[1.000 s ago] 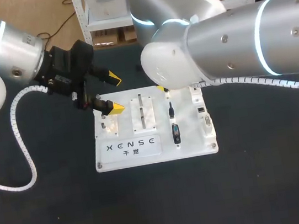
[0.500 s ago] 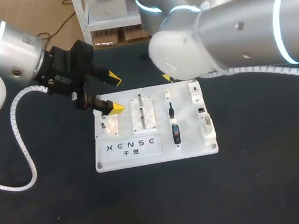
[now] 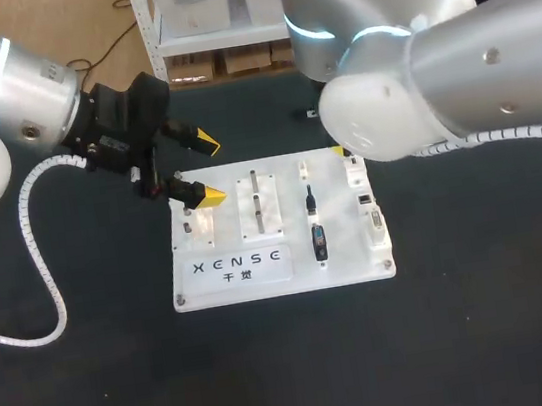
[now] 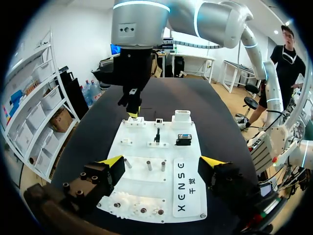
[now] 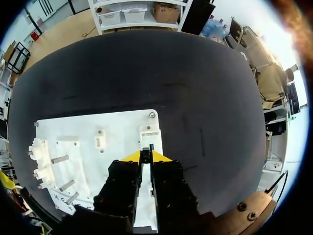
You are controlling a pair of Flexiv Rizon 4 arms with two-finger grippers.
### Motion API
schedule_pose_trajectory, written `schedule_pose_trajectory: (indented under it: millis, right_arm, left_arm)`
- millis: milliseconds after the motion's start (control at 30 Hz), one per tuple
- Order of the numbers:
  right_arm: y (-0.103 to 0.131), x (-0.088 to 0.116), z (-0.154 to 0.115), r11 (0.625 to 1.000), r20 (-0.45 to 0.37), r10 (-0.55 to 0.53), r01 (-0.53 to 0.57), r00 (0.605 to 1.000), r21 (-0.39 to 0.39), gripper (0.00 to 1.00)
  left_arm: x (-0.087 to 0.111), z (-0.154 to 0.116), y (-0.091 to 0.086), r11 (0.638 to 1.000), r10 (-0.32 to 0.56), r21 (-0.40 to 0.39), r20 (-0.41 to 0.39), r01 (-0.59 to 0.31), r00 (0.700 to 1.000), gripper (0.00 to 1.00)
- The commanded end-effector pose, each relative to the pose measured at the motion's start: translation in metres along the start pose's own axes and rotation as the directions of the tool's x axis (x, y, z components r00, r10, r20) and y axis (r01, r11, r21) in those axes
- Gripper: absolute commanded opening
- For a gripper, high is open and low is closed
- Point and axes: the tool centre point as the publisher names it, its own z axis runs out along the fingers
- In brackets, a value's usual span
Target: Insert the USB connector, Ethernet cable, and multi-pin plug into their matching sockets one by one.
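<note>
Around the white board (image 3: 231, 279) wide margins of dark table (image 3: 491, 334) show on every side, and the left jaws hang spread over the board's far left corner, holding nothing. Seen from the head view, the right arm (image 3: 437, 89) hides all but 1 yellow tip at the far right corner; its wrist view shows the right jaws pressed close, pinching the small USB connector (image 5: 150, 146) just beside a white socket block (image 5: 149, 133). Ethernet cable (image 3: 309, 198) and multi-pin plug (image 3: 319, 242) lie on the board, apart from both jaws.
</note>
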Motion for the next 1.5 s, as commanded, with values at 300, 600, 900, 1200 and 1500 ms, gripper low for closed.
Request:
schedule_pose_trajectory:
  millis: [300, 600, 900, 1200, 1500]
  right_arm:
    - [-0.008, 0.003, 0.003, 1.0, 0.021, 0.006, -0.006, 1.0, -0.001, 0.0]
    - [-0.009, 0.001, 0.006, 1.0, 0.016, 0.006, -0.006, 1.0, 0.001, 0.0]
    - [-0.007, 0.001, 0.01, 1.0, 0.008, -0.001, 0.001, 1.0, 0.001, 0.0]
    - [-0.006, 0.004, 0.012, 1.0, -0.001, -0.013, 0.013, 1.0, -0.007, 0.0]
    - [-0.012, 0.004, 0.017, 1.0, -0.021, -0.021, 0.021, 1.0, -0.015, 0.0]
  left_arm:
    - [0.001, 0.001, 0.001, 1.0, 0.001, 0.001, 0.001, -0.001, 1.0, 1.0]
    - [0.001, 0.001, 0.001, 1.0, 0.001, 0.001, 0.001, -0.001, 1.0, 1.0]
    - [0.001, 0.001, 0.001, 1.0, 0.001, 0.001, 0.001, -0.001, 1.0, 1.0]
    - [0.001, 0.001, 0.001, 1.0, 0.001, 0.001, 0.001, -0.001, 1.0, 1.0]
    - [0.001, 0.001, 0.001, 1.0, 0.001, 0.001, 0.001, -0.001, 1.0, 1.0]
